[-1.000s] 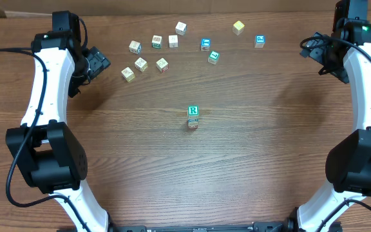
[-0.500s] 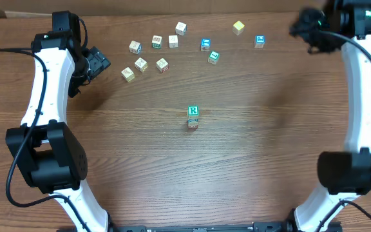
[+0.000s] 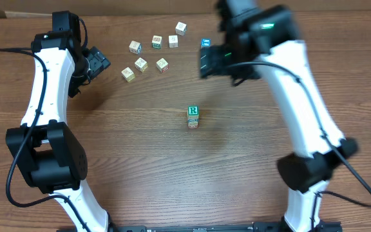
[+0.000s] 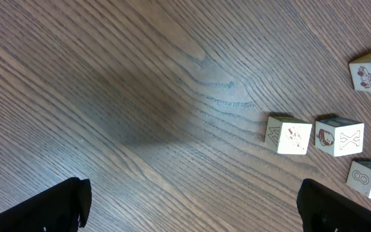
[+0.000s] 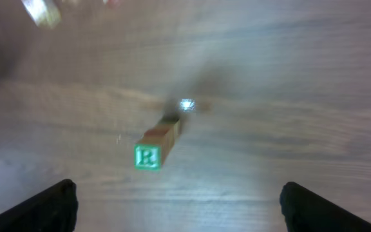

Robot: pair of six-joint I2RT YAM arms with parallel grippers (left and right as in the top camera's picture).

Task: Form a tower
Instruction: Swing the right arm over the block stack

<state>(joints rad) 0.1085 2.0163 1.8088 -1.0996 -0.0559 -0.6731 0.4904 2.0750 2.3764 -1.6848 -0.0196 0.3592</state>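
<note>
The tower (image 3: 193,116) is a narrow stack of small wooden cubes in the middle of the table, its top face showing a green R. The blurred right wrist view has the tower (image 5: 154,148) standing alone, leaning away from the camera. My right gripper (image 5: 179,212) is open and empty, its dark fingers (image 5: 44,209) far apart, above the tower and not touching it. From overhead, the right gripper (image 3: 206,64) hangs over the table's back middle. My left gripper (image 3: 98,63) is at the back left, and in its own view the left gripper (image 4: 192,216) is open over bare wood.
Loose alphabet cubes lie along the back: one cube (image 3: 134,47), another (image 3: 162,64), a blue-edged one (image 3: 205,42) and several more. The left wrist view shows a cube (image 4: 288,135) and a neighbour (image 4: 340,136) to the right. The right arm (image 3: 288,71) covers the back right.
My right arm has swung fast from the far right corner to the back middle, now covering some loose cubes. The left arm and the tower have not moved.
</note>
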